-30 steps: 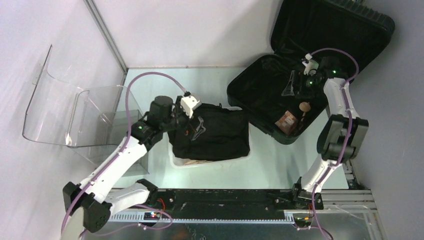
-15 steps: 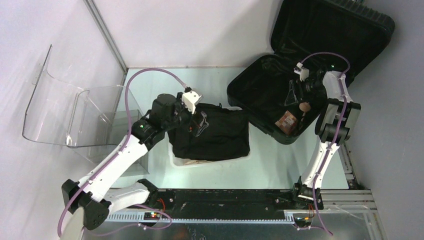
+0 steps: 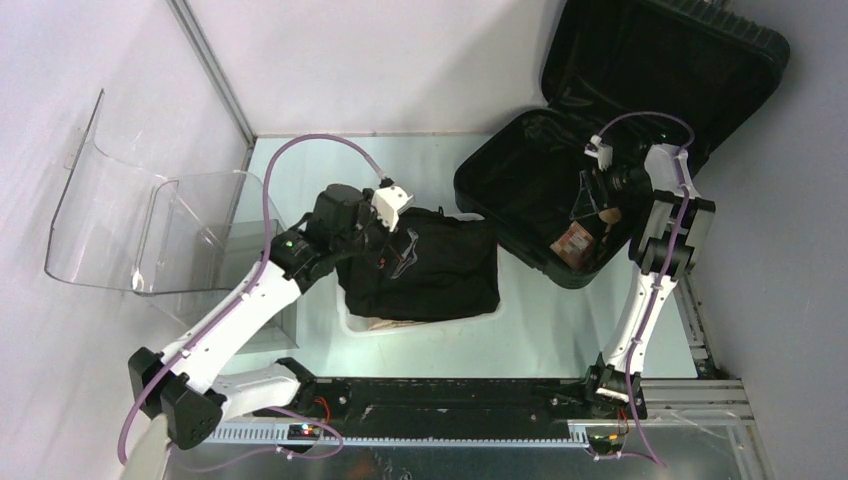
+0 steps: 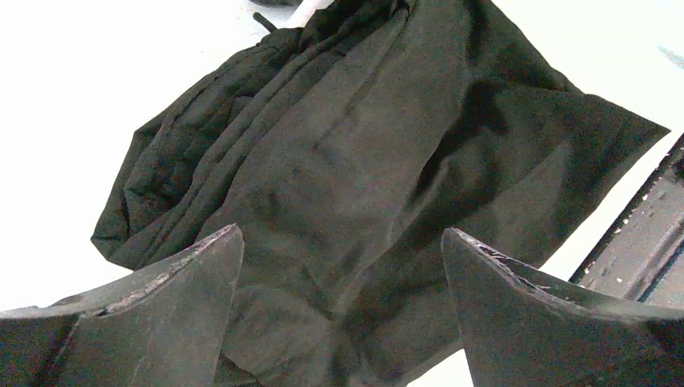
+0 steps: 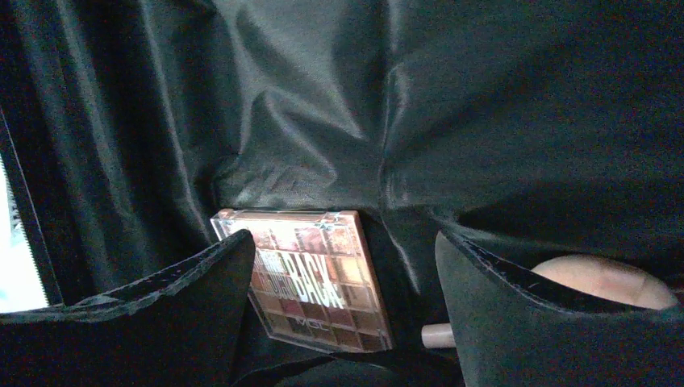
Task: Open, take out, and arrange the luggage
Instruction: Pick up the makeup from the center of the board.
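Both grippers spread. Right gripper (image 5: 339, 246) dropped deeper into open luggage (image 3: 660, 60) surrounding it, palette (image 5: 310, 278) now just below: pickup looked imminent. Left gripper (image 4: 343, 238) edged forward, black garment (image 4: 347, 153) beneath, nothing held.

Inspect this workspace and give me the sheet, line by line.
Surface: pale green tabletop, bare patches showing between the items.
Job's things: large black hard-shell suitcase at far right, lid open; a multicoloured eyeshadow palette and a pink round-ended item lie on its lining.
Clutter: black folded garment draped over a white plastic basket; clear curved plastic bin at left.
Grippers: left gripper, jaws open above the garment; right gripper, jaws open inside the suitcase, over the palette.
Cables: purple cables loop over each arm; no snag seen.
Surroundings: grey walls; metal frame post at far left.
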`<move>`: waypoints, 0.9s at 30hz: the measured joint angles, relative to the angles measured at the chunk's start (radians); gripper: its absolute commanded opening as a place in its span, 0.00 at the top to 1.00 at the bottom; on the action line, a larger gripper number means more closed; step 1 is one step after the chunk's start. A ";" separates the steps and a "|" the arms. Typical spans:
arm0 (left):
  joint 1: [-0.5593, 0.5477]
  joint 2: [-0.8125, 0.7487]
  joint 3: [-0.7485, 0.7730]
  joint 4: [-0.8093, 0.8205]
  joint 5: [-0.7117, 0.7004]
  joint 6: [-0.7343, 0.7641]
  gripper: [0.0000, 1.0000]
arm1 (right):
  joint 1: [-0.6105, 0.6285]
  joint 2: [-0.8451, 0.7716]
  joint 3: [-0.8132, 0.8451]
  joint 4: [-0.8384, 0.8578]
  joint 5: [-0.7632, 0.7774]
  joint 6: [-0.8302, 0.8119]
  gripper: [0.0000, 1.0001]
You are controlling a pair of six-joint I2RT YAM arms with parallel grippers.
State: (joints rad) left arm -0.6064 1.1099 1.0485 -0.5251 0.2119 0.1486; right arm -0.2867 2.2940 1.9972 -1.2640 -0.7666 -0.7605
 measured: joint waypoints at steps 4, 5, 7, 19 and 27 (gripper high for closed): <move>-0.007 0.014 0.062 -0.042 0.000 0.008 0.00 | 0.000 0.032 0.009 -0.035 -0.019 -0.046 0.18; -0.008 0.014 0.078 -0.045 0.001 0.009 0.00 | 0.000 0.042 0.009 -0.048 -0.025 -0.064 0.17; -0.010 0.014 0.102 -0.047 0.002 0.010 0.00 | 0.002 0.058 0.009 -0.072 -0.033 -0.089 0.17; -0.028 0.022 0.111 -0.061 -0.003 0.018 0.00 | -0.015 0.082 -0.099 -0.179 -0.119 -0.269 0.19; -0.083 0.044 0.111 -0.075 -0.049 0.032 0.00 | -0.059 0.014 -0.126 -0.204 -0.196 -0.336 0.52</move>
State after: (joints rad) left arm -0.6895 1.1542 1.1595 -0.5999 0.1631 0.1806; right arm -0.3454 2.3081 1.8713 -1.4681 -0.9623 -1.0966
